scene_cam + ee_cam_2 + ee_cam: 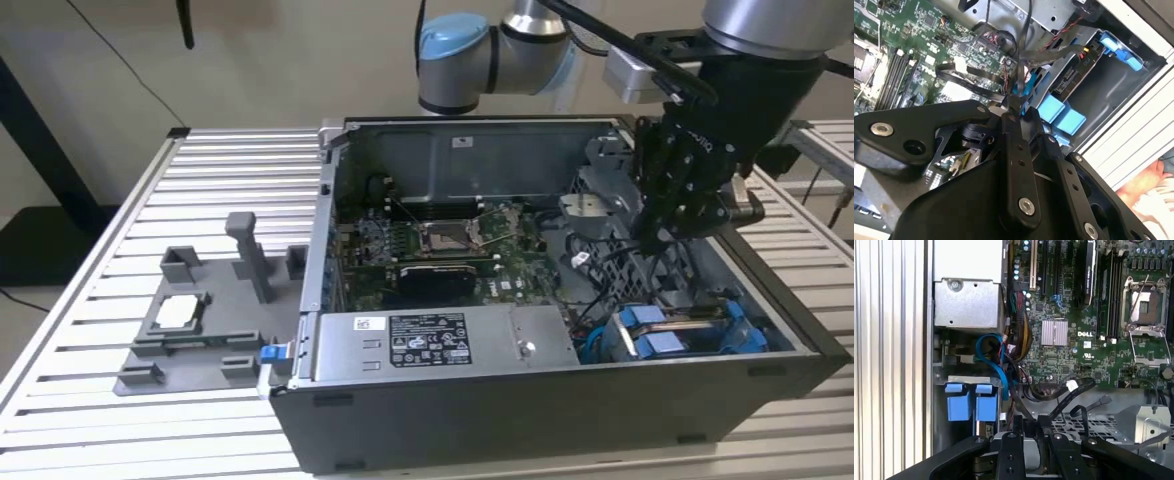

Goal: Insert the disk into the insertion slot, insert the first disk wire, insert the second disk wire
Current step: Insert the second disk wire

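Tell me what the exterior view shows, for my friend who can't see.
A black robot gripper reaches down into an open computer case, on the exterior view's right, near the blue-framed disk. The case sits on a slatted metal table.

We see the gripper (1013, 106) in the foreground, its black linkage reaching into an open computer case. Its tip lies among black cables (974, 75) and beside a blue wire (1019, 86). Just past the tip, the disk (1070, 79) sits edge-on in the insertion slot (1109, 92), a grey metal bay. Two blue tabs (1061, 114) project from the end nearest the gripper. A green circuit board (919, 35) lies beyond the cables. A ribbed white table (1134, 135) borders the case wall.
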